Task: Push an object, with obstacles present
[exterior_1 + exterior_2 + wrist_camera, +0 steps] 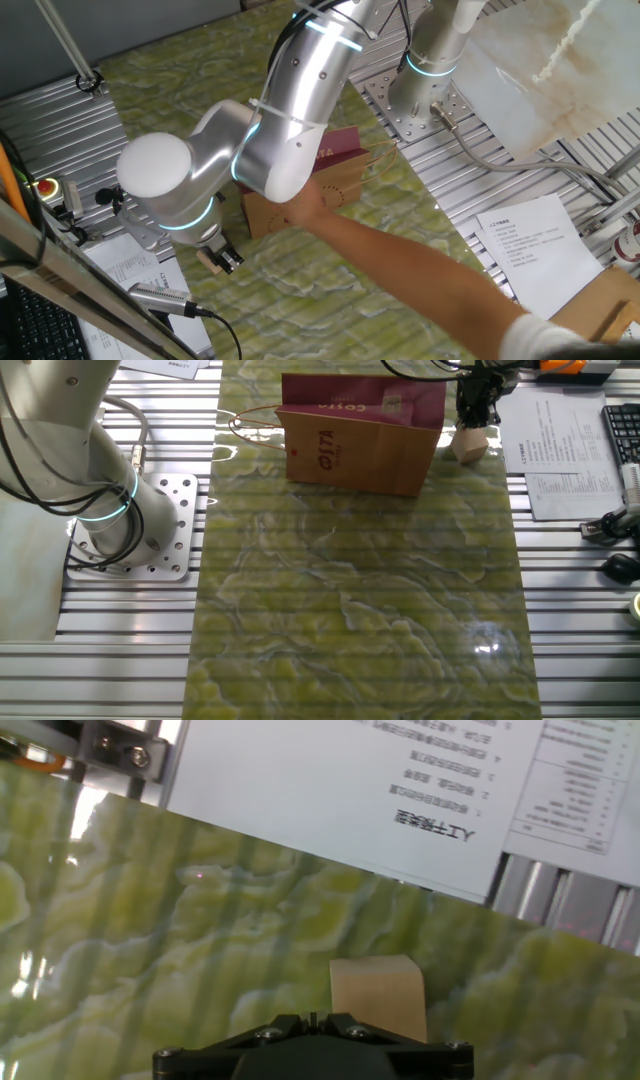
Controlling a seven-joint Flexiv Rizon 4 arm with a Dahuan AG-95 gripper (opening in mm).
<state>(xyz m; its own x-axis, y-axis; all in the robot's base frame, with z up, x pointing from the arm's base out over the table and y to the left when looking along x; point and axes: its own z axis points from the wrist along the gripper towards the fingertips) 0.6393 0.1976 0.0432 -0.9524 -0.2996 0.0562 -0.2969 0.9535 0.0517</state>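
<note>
Your workspace is the green marbled mat (350, 610), and the biggest thing on it is the paper bag (360, 445), lying at the far edge in the other fixed view, maroon band away from you. It is placed as the obstacle, so any path leftward along that far edge is blocked. In one fixed view a person's arm (420, 265) reaches across the mat to the bag; the other fixed view does not show it at all.

The gripper (474, 412) hangs just right of the bag, low over the mat, as though lined up for a push. Its jaws are shut; they appear to hold nothing.

The wooden cube (469, 444) sits immediately on the near side of the gripper, close to the bag's right end. Only the hand view shows the alignment: the cube (378, 998) lies ahead and to the right of the fingers, with printed sheets (350, 790) beyond the mat edge.
</note>
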